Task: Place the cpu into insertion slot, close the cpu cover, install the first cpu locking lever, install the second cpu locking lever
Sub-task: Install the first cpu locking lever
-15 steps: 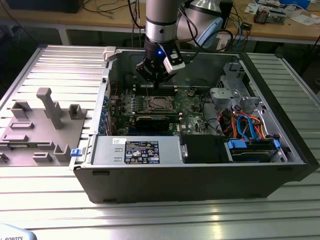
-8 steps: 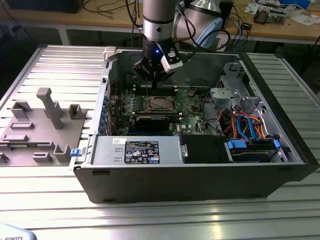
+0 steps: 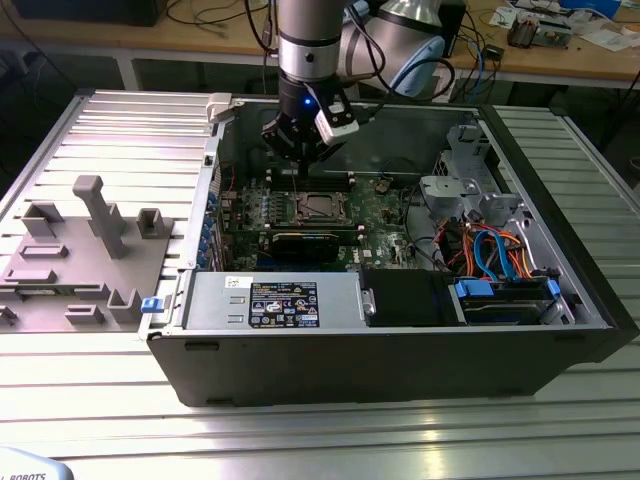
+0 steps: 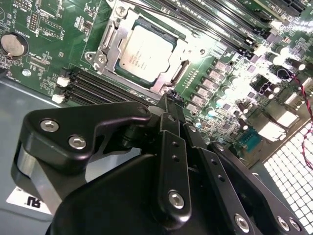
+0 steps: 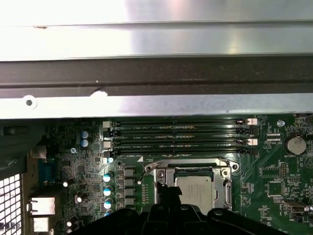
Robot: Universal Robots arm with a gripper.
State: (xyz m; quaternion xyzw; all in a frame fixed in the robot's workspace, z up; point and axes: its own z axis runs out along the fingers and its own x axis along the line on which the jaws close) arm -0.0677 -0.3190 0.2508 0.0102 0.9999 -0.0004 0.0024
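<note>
CPU sits flat in the insertion slot, silver top up, and the cpu cover is down around it, its frame ringing the chip on every side. In the first wrist view the same chip shows through the cover's square opening, on the green motherboard. The gripper hangs just above the board, its black fingers drawn together into a narrow tip with nothing between them. That tip points at the socket's near edge, right beside the cover frame; whether it touches the metal, I cannot tell. Beyond the fingertips, past the socket, run the long black memory slots. From the exterior view the gripper is down inside the open computer case, directly over the socket area, with the arm standing straight up above it.
</note>
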